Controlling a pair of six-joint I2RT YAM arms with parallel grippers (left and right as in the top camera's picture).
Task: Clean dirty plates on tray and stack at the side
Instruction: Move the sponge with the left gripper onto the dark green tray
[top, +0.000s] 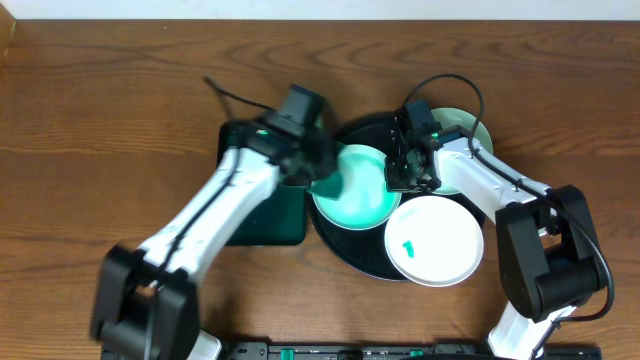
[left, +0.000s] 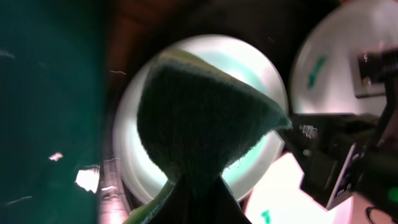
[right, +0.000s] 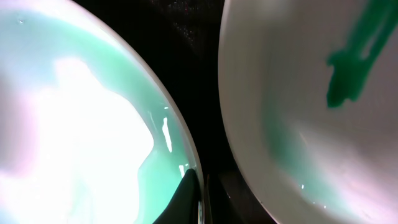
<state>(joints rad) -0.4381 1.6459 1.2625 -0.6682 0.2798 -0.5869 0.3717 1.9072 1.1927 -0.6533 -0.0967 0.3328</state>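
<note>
Overhead view: found the tray (top: 345, 250) mid-frame on the wood table (top: 100, 100), with three round plates (top: 435, 245) lying flat, faces up. Saw the left gripper (top: 318, 180) squeezed on a green pad (left: 199, 118) over the middle plate (top: 365, 200), the right gripper (top: 403, 183) pinched on its rim. Barely saw the top-right plate (top: 470, 125) behind the arm (top: 480, 180).

Overhead light: bright and even from above; short soft shadows under the arms on the table (top: 100, 120).
Overhead blur: the left claw (top: 318, 172) is smeared and soft.
Ahead of left claw, wrist view: the mint plate (left: 261, 81) is burned nearly white; the green pad (left: 199, 118) is a dark silhouette with a crisp, fuzzy edge.
Left of left claw: dim teal blur with a few white glints.
Right wrist focus: the plate rims and green smear are sharp.
Left of right claw (right: 199, 196): blown-out glare on the mint plate.
Right of right claw: the smeared plate (right: 280, 155) shades to grey.
Ahead of right claw: the tray (right: 193, 56) is black and shows no detail.
</note>
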